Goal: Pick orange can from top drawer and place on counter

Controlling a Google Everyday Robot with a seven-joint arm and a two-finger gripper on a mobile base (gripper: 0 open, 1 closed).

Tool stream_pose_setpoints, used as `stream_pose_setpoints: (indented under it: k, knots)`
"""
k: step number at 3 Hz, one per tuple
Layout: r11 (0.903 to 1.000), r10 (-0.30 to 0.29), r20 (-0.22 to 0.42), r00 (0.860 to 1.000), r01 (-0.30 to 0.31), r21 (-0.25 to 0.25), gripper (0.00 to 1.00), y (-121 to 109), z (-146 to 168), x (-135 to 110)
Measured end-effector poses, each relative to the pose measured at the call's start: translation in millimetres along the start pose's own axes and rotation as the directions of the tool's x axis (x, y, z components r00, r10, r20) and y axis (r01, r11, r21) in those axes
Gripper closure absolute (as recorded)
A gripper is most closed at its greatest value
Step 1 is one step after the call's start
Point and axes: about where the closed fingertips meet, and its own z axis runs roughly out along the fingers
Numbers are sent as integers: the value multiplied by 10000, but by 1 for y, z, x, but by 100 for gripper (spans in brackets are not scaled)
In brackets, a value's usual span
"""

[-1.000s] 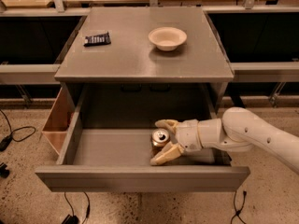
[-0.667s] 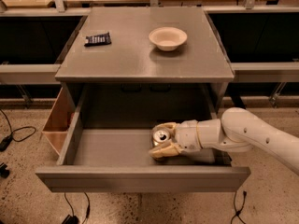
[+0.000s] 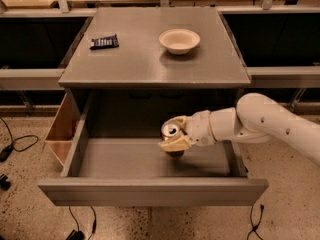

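Note:
The orange can (image 3: pixel 171 132) shows its silver top with pull tab, its body mostly hidden between the cream fingers. My gripper (image 3: pixel 174 135) is shut on the can and holds it tilted a little above the floor of the open top drawer (image 3: pixel 125 159), right of the middle. My white arm (image 3: pixel 270 124) reaches in from the right over the drawer's side. The grey counter (image 3: pixel 145 59) lies above and behind the drawer.
A white bowl (image 3: pixel 179 40) stands on the counter at the back right, and a small black packet (image 3: pixel 104 42) lies at the back left. A tan wooden side bin (image 3: pixel 61 129) hangs on the drawer's left. Cables (image 3: pixel 15 144) lie on the speckled floor.
My gripper has closed on the can and lifted it off the drawer floor, slightly up and back.

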Motion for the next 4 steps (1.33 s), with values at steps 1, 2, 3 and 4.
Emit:
stream_pose_setpoints:
  k: [1, 2, 3, 4]
  knots:
    - [9996, -188, -442, 9988, 197, 187, 100, -25, -19, -63]
    - [9980, -542, -547, 9970, 559, 307, 100, -56, -18, -140]
    - [9962, -842, -142, 9963, 845, 199, 100, -83, 9, -205]
    - [9971, -725, 561, 9958, 711, 269, 100, -115, 42, -241]
